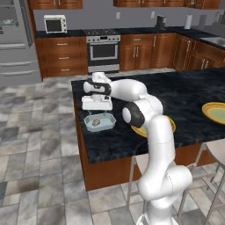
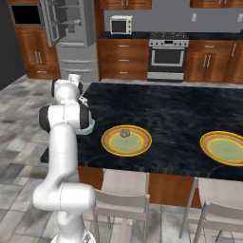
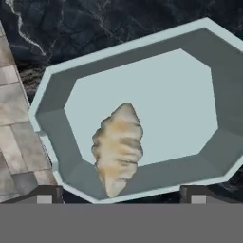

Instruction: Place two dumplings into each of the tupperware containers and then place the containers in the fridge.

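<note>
A pale-blue tupperware container (image 1: 107, 124) sits near the left edge of the dark island counter. One dumpling (image 1: 96, 122) lies inside it. My gripper (image 1: 97, 110) hangs just above the tray, pointing down. In the hand view the container (image 3: 142, 90) lies right below, and the crinkled beige dumpling (image 3: 117, 147) rests against its near wall. My gripper (image 3: 121, 197) is open there, the fingertips (image 3: 45, 195) wide apart and touching nothing. Another dumpling (image 2: 125, 133) sits on a yellow plate (image 2: 135, 144). The fridge (image 2: 71, 28) stands at the back left with a door open.
A second yellow plate (image 2: 223, 147) lies at the right of the island. Stools (image 2: 121, 199) stand along the island's near side. The counter edge drops to tiled floor (image 3: 19, 128) just beside the tray. An oven (image 1: 103, 50) and wooden cabinets line the back wall.
</note>
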### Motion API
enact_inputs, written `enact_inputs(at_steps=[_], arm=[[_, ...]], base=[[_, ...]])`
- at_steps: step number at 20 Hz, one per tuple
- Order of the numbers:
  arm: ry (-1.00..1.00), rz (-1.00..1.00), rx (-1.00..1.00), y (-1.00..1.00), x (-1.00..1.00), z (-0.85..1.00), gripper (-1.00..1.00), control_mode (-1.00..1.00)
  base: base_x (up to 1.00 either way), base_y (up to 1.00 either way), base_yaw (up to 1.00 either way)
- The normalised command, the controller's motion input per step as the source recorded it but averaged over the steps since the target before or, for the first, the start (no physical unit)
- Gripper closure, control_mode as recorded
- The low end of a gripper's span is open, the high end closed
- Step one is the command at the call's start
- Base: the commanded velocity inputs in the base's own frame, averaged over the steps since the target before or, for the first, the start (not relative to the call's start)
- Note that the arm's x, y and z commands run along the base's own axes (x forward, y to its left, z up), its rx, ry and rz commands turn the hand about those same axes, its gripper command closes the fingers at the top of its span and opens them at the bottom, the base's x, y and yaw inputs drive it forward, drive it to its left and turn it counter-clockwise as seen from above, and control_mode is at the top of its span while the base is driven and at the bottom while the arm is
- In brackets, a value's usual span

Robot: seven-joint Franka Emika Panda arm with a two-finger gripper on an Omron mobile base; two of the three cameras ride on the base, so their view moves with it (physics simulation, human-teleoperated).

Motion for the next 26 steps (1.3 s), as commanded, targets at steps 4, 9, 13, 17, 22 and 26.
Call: enact_inputs(at_steps=[4, 9, 13, 17, 22, 26], arm=[[0.03, -0.05, 0.0, -0.61, -0.23, 0.34, -1.0, -1.0], [0.01, -0.12, 0.0, -0.96, -0.15, 0.01, -1.0, -1.0], [0.02, -0.11, 0.0, -1.0, -0.12, 0.0, -1.0, -1.0], [0.01, -0.1, 0.0, -0.96, -0.21, -0.02, -1.0, -1.0], [0.0, -0.1, 0.0, -0.66, -0.08, -0.15, -1.0, -1.0], [0.0, -0.03, 0.0, -0.39, 0.0, -0.25, -1.0, -1.0]], base=[[0.0, 0.0, 0.0], [0.0, 0.0, 0.0], [0.0, 0.0, 0.0], [0.0, 0.0, 0.0], [0.0, 0.0, 0.0], [0.0, 0.0, 0.0]])
